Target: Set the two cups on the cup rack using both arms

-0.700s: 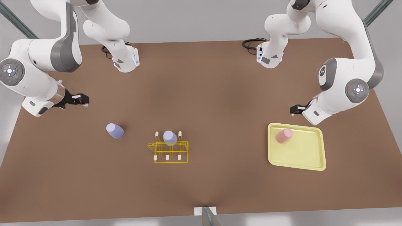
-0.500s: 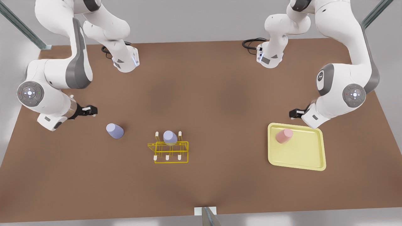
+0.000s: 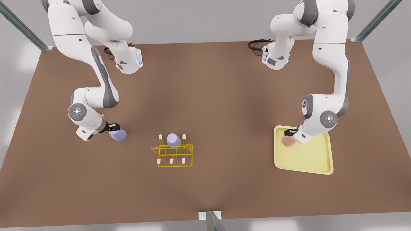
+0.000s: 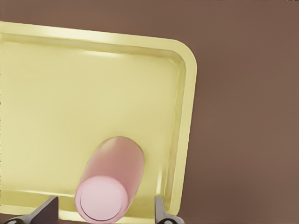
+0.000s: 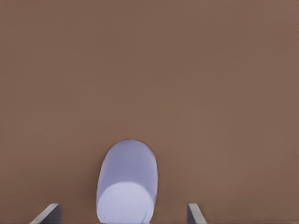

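- Step in hand, as I judge it: both arms are set for the pick-up, each tool lowered over its own cup, neither cup gripped yet.
- The left tool hangs over the pink cup, which stands on the pale yellow tray well off to the front view's right of the cup rack. Its fingers are spread, one on each side of the cup with a gap showing on both sides.
- The right tool sits over the lavender cup, which stands on the desk to the front view's left of the rack. Its fingers are spread wide, clear of the cup.
- A second lavender cup already sits on the rack among the white-tipped pegs.
- Next move, likely: press each pair of fingers onto its cup, lift straight up, then carry both toward the rack's free pegs without the arms crowding each other.
- The desk is a plain brown matte top; beyond it are grey walls, metal frame struts at the corners and black cables by the arm bases.
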You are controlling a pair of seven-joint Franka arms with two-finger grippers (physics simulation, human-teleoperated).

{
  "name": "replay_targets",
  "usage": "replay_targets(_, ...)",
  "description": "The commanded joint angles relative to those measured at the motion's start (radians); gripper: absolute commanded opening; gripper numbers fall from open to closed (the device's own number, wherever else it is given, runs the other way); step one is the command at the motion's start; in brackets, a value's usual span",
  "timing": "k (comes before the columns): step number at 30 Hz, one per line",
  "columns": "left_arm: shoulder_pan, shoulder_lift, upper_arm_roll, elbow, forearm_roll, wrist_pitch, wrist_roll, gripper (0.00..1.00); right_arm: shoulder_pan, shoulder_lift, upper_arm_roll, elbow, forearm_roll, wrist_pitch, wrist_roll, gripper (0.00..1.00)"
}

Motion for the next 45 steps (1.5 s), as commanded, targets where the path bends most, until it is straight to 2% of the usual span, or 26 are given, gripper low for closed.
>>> replay_targets(1, 0.001, 0.004, 0.002, -0.007, 0.001, 0.113, 0.013, 1.0, -0.005, -0.003, 0.0, -0.028, 0.047, 0.127, 0.113, 1.0)
replay_targets(3, 0.001, 0.017, 0.002, -0.015, -0.001, 0.114, 0.013, 1.0, -0.004, 0.01, 0.0, -0.071, 0.073, 0.191, 0.115, 1.0)
replay_targets(11, 0.001, 0.096, 0.014, -0.024, -0.001, 0.139, 0.013, 1.0, -0.004, 0.042, -0.002, -0.091, 0.09, 0.193, 0.113, 1.0)
replay_targets(23, -0.002, 0.098, 0.016, -0.061, -0.001, 0.165, 0.012, 1.0, -0.004, 0.123, -0.003, -0.085, 0.081, 0.2, 0.109, 1.0)
replay_targets(32, -0.005, 0.095, 0.014, -0.053, 0.002, 0.166, 0.013, 0.92, -0.011, 0.137, -0.006, -0.086, 0.079, 0.2, 0.099, 1.0)
replay_targets(37, -0.005, 0.096, 0.014, -0.052, 0.004, 0.183, 0.013, 0.91, -0.01, 0.142, -0.006, -0.089, 0.078, 0.2, 0.099, 1.0)
replay_targets(41, -0.007, 0.112, 0.014, -0.052, 0.002, 0.203, 0.013, 0.91, -0.01, 0.151, -0.006, -0.085, 0.078, 0.2, 0.098, 0.93)
replay_targets(45, -0.007, 0.113, 0.014, -0.052, 0.001, 0.203, 0.012, 0.85, -0.01, 0.149, -0.006, -0.085, 0.078, 0.197, 0.096, 0.89)
